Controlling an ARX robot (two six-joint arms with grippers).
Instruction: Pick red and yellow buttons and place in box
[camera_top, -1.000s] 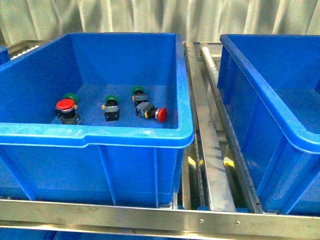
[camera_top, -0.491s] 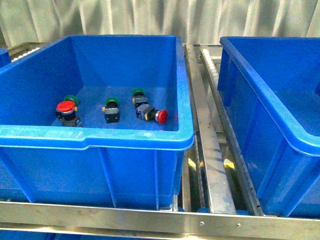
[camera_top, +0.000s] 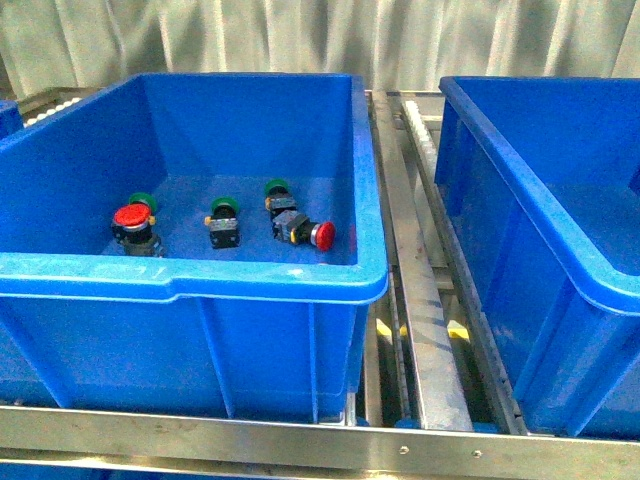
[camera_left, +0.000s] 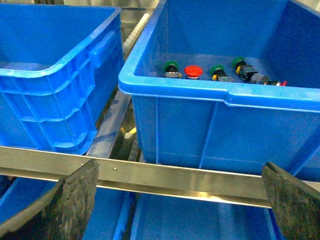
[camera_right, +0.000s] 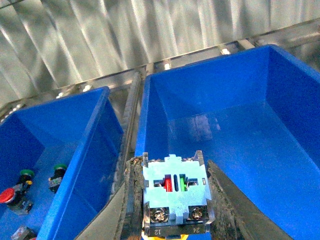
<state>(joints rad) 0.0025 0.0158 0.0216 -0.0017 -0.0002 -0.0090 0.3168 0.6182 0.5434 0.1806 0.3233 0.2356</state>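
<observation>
**Left bin, front view.** We mark two red buttons on the floor of the left bin (camera_top: 200, 282). The upright red button (camera_top: 128, 217) stands near the bin's left wall. Its long axis is vertical and its cap faces up. The lying red button (camera_top: 320, 235) rests on its side near the right wall. Its long axis runs roughly from wall to wall, with the cap pointing at the right wall and the black body trailing toward the middle. Three green buttons (camera_top: 224, 207) sit among them along the same line. Neither arm appears in this view.

**Right wrist view.** The right gripper (camera_right: 172, 167) is clamped on the held button (camera_right: 174, 195), with one finger (camera_right: 225, 200) pressed against each flank of the body. The terminal end, with two screws and printed numbers, faces the camera. The long axis therefore runs away from the wrist and the cap is hidden. We see only a sliver of yellow at the lower edge. The button hangs before the near rim of the right bin (camera_right: 150, 100), whose floor shows nothing lying on it.

**Left wrist view.** The left gripper (camera_left: 180, 165) is spread wide and holds nothing. Its fingers (camera_left: 75, 200) hover in front of the metal rail (camera_left: 150, 175), short of the left bin.
</observation>
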